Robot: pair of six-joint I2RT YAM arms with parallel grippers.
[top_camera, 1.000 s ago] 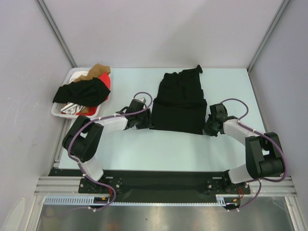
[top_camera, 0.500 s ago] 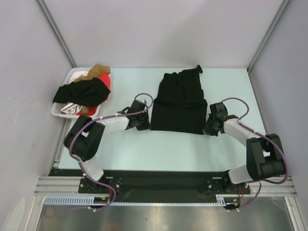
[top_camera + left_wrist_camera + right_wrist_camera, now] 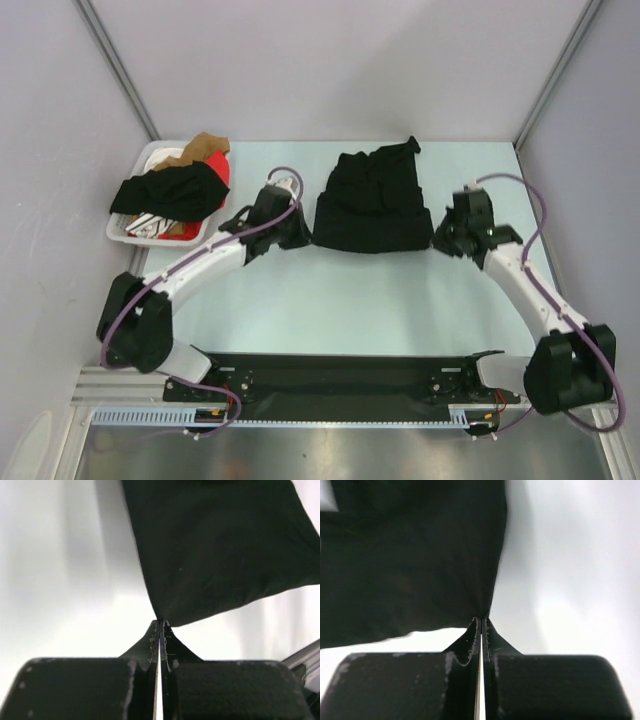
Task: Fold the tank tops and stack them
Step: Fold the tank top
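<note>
Black tank [image 3: 372,205] hem farther; pinch wrist-cam-only

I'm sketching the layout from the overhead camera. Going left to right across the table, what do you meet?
white basket → left claw, shut on a near corner of the cloth → black tank top → right claw, shut on the other near corner.
</note>
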